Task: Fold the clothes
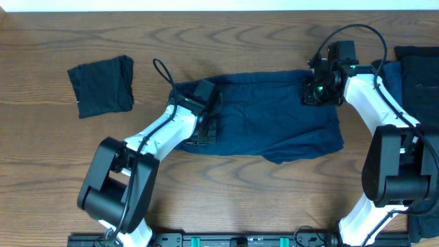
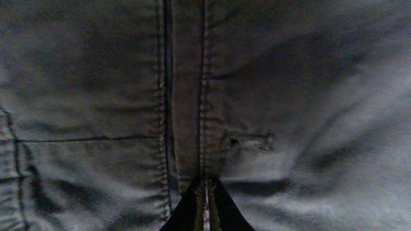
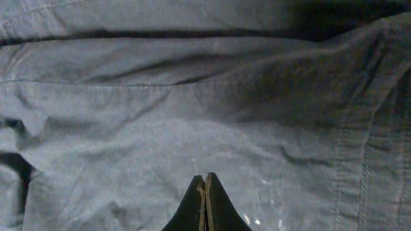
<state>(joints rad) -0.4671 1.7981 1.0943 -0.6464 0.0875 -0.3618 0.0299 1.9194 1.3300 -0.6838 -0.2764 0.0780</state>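
Both of my grippers are closed, finger against finger with no gap showing. At the bottom middle of its wrist view, my left gripper (image 2: 205, 208) sets its tips on the navy garment (image 2: 289, 96). They rest right at the foot of a double-stitched seam (image 2: 183, 96) that runs up the frame. A small buttonhole (image 2: 247, 140) sits just right of that seam. My right gripper (image 3: 205, 205) is also at the bottom middle of its own view, tips on rumpled blue cloth. Whether either pair has any cloth pinched, I cannot tell.

From overhead, the navy garment lies spread across the middle of the wooden table (image 1: 240, 199), with my left gripper at its left edge and my right at its upper right corner. A folded dark garment (image 1: 101, 86) rests well apart at upper left. A heap of dark clothes (image 1: 418, 75) sits at the right edge.
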